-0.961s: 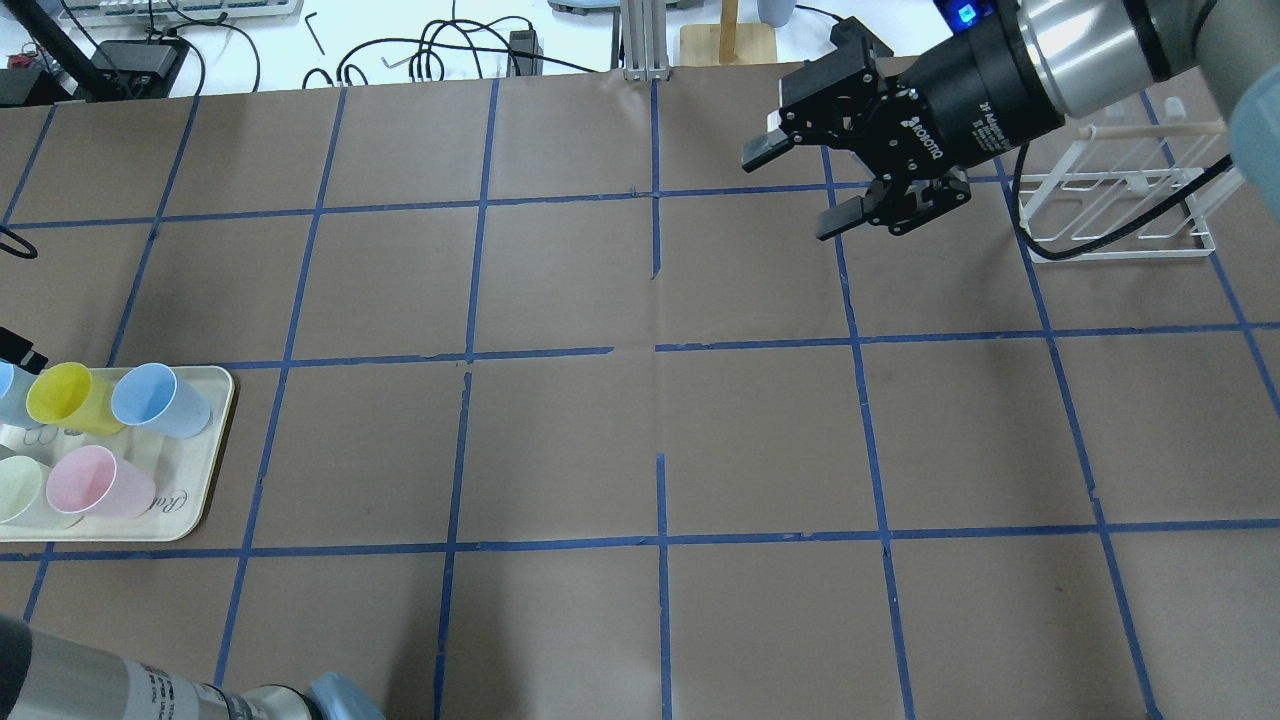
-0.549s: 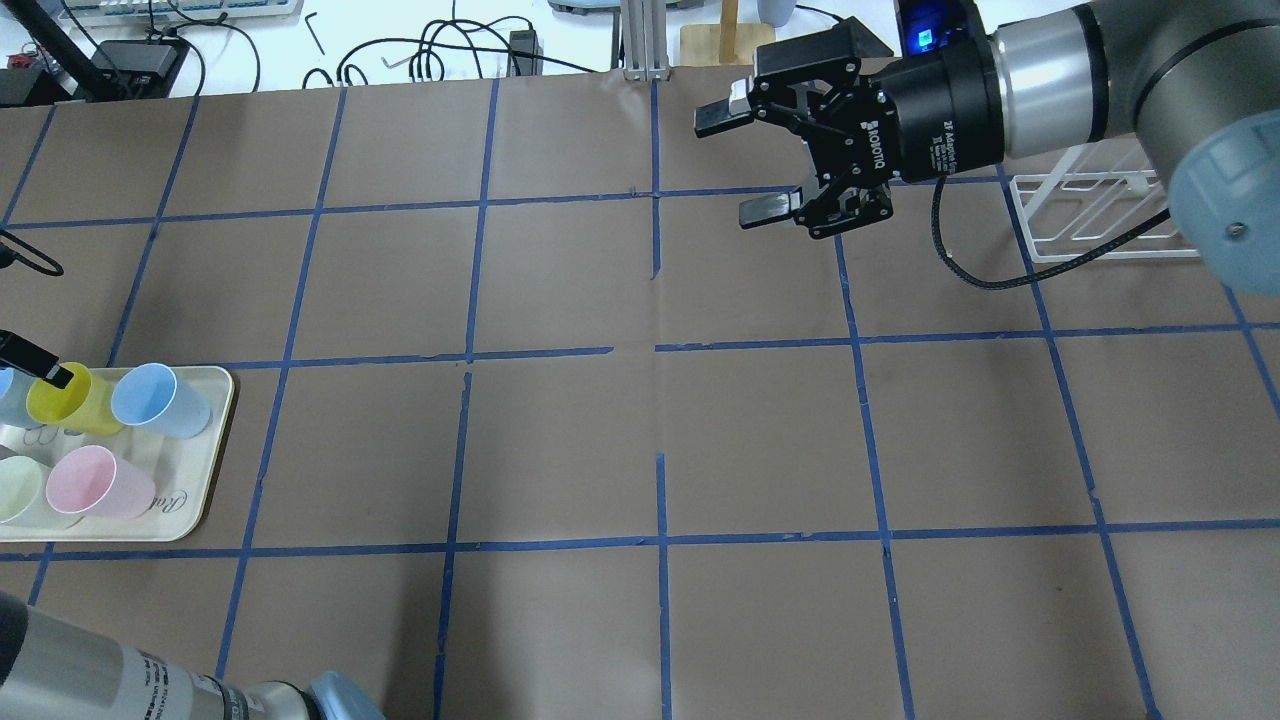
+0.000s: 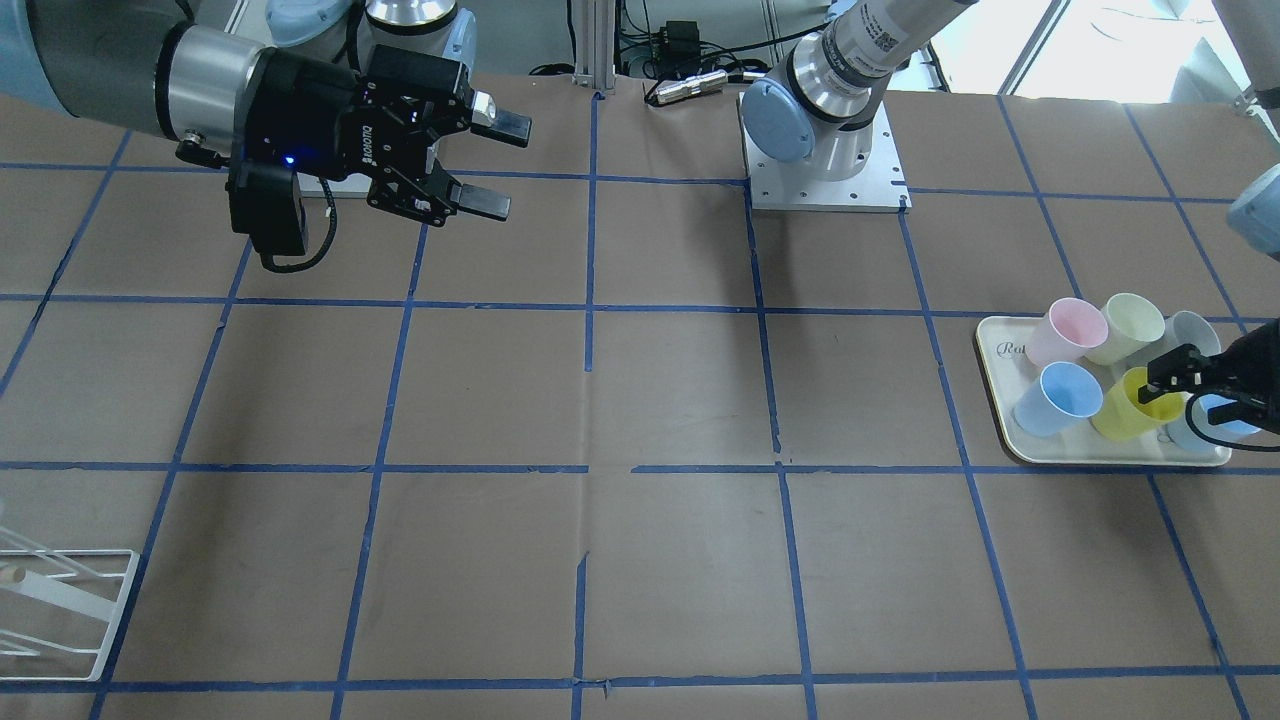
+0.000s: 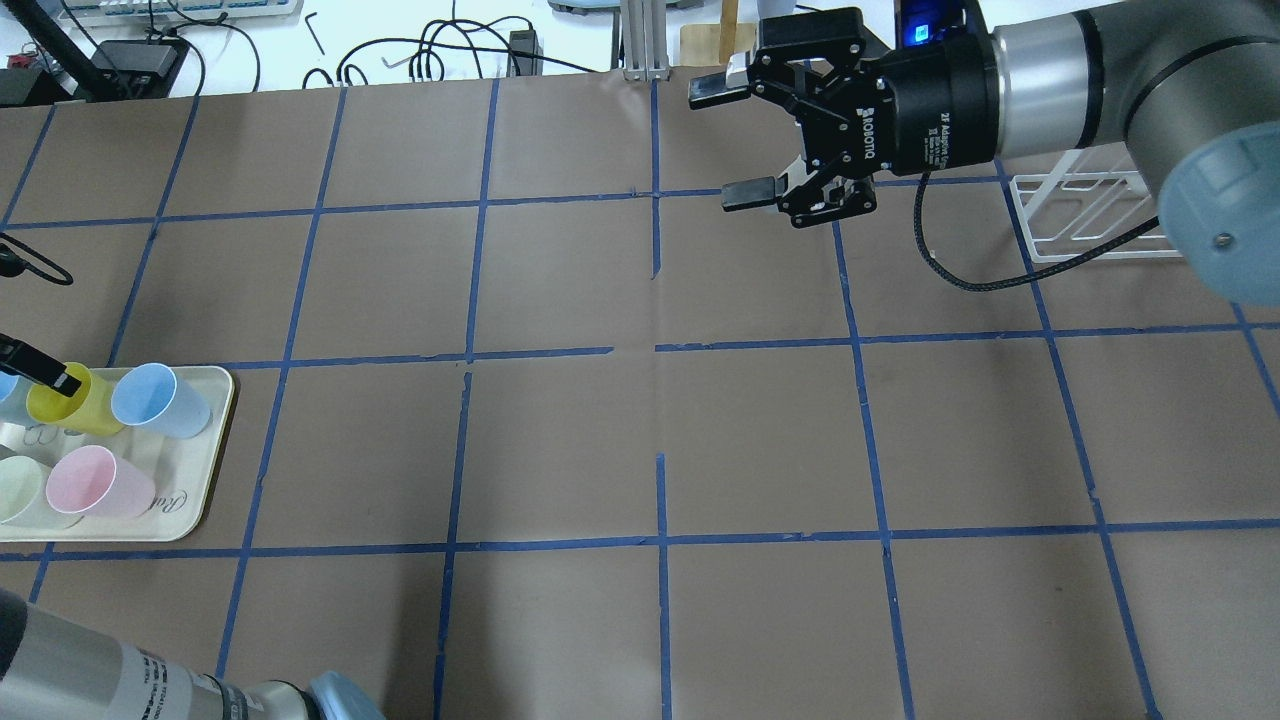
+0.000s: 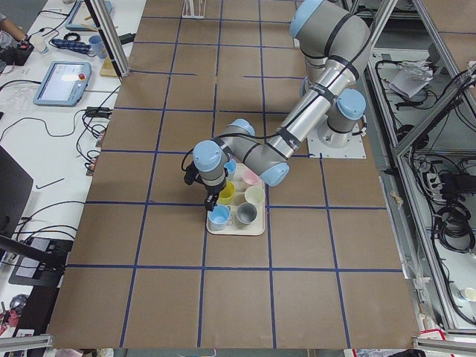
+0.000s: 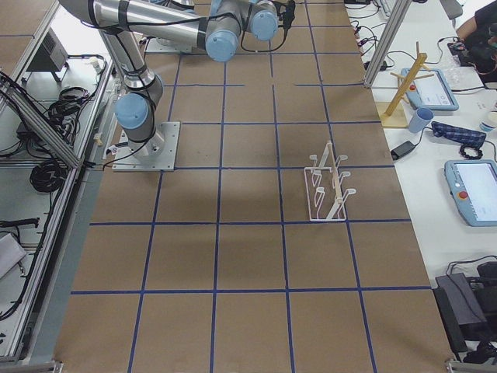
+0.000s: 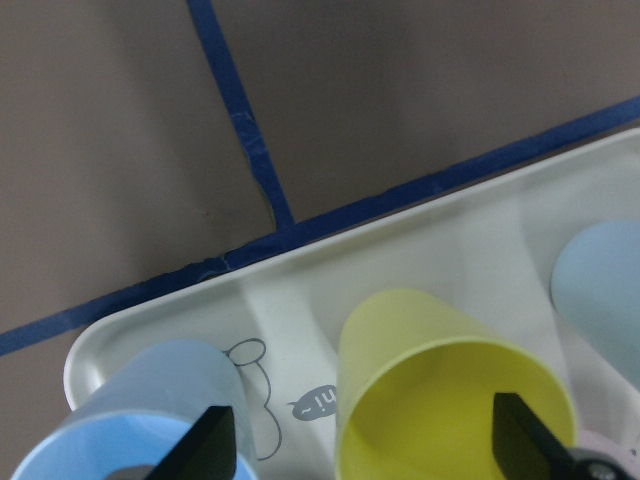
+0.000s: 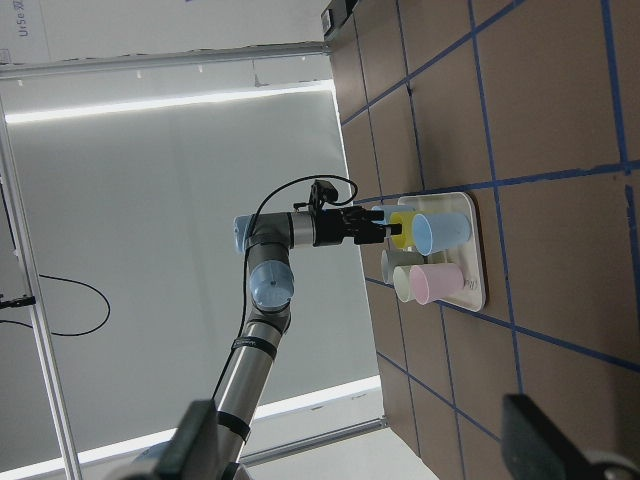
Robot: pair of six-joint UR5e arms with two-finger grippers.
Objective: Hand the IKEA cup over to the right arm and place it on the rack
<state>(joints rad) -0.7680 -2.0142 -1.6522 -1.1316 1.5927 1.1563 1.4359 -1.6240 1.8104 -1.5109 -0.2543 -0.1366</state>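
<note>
Standing on the cream tray (image 4: 215,440) at the robot's left end of the brown, blue-taped surface (image 4: 560,440): the yellow cup (image 4: 60,400), directly beneath the left claw (image 7: 365,445). Flanked there by a light blue cup (image 7: 150,410) on one side and a second blue cup (image 4: 160,400) on the other, with a pink cup (image 4: 85,480) and a pale cream cup (image 4: 15,485) in the row nearer the robot. Upright on its narrow base, mouth open toward the ceiling, long axis vertical. In the left wrist view, caught with one fingertip (image 7: 525,435) over the edge of its mouth and the other fingertip above the neighbouring light blue cup's rim. Spread wide and gripping nothing; hard to say whether either finger touches the yellow rim. As for the right claw (image 4: 725,140): likewise spread wide and empty, held in the air above the surface, well apart from the yellow cup, on the same side as the white wire rack (image 4: 1090,200).
</note>
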